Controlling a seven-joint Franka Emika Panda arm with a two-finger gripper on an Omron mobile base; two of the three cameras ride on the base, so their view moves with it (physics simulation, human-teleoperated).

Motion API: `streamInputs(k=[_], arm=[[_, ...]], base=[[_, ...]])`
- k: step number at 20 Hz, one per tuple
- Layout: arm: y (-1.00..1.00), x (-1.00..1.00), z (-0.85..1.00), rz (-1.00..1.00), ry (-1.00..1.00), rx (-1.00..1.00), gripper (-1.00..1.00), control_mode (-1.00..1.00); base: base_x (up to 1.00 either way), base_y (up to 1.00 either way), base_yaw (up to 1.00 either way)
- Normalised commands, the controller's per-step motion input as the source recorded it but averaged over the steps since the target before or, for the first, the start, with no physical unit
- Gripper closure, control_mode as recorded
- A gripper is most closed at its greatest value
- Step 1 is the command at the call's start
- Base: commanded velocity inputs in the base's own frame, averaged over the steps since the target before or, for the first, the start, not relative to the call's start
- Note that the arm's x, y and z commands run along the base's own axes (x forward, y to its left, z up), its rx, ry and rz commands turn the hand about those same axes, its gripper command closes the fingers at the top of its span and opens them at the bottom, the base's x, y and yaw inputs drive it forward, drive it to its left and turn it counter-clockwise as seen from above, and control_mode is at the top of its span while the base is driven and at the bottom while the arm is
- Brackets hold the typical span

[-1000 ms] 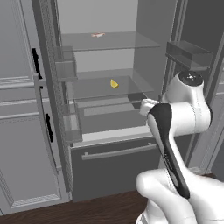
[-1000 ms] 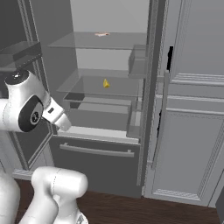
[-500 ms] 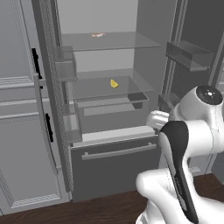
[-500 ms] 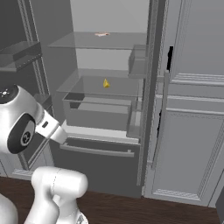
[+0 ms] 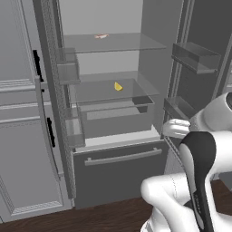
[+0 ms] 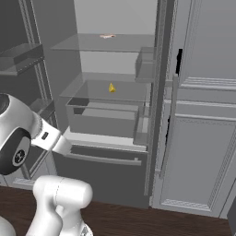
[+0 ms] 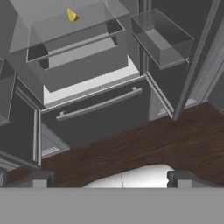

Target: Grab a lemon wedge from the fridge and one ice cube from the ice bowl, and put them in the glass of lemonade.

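The fridge (image 5: 118,168) (image 6: 105,171) (image 7: 97,117) stands with both doors swung wide. The lemon wedge (image 5: 118,86) (image 6: 111,87) (image 7: 72,15), a tiny pale yellow piece, lies on the middle glass shelf above the clear crisper box. My gripper (image 7: 111,178) is open with nothing between its fingertips (image 7: 41,177). It hangs low in front of the bottom drawer, well back from the shelf and below the wedge. My hand (image 5: 176,128) (image 6: 54,142) sits in front of the fridge, midway between its doors, at drawer height. The ice bowl and the glass of lemonade are out of view.
A small flat pinkish-brown item (image 5: 101,36) (image 6: 108,36) lies on the top shelf. Clear bins hang on the open doors (image 5: 195,55) (image 6: 146,69) (image 7: 161,38). Grey panelled cabinets (image 5: 18,136) (image 6: 203,138) flank the fridge. Dark wooden floor (image 7: 144,144) lies below.
My arm has drawn back from the shelves and moved down; the elbow has come closer to the base. The gripper stays open.
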Motion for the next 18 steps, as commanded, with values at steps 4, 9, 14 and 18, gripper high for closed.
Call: streamInputs(k=[4,9,14,18], arm=[[0.00,0.00,0.00,0.03,0.00,0.00,-1.00,-1.00],[0.00,0.00,0.00,0.04,0.00,0.00,-1.00,1.00],[0.00,0.00,0.00,0.00,0.00,0.00,-1.00,1.00],[0.00,0.00,0.00,0.00,0.00,0.00,-1.00,1.00]], base=[[0.00,0.00,0.00],[0.00,0.00,0.00],[0.30,0.06,0.00],[0.56,0.17,0.00]])
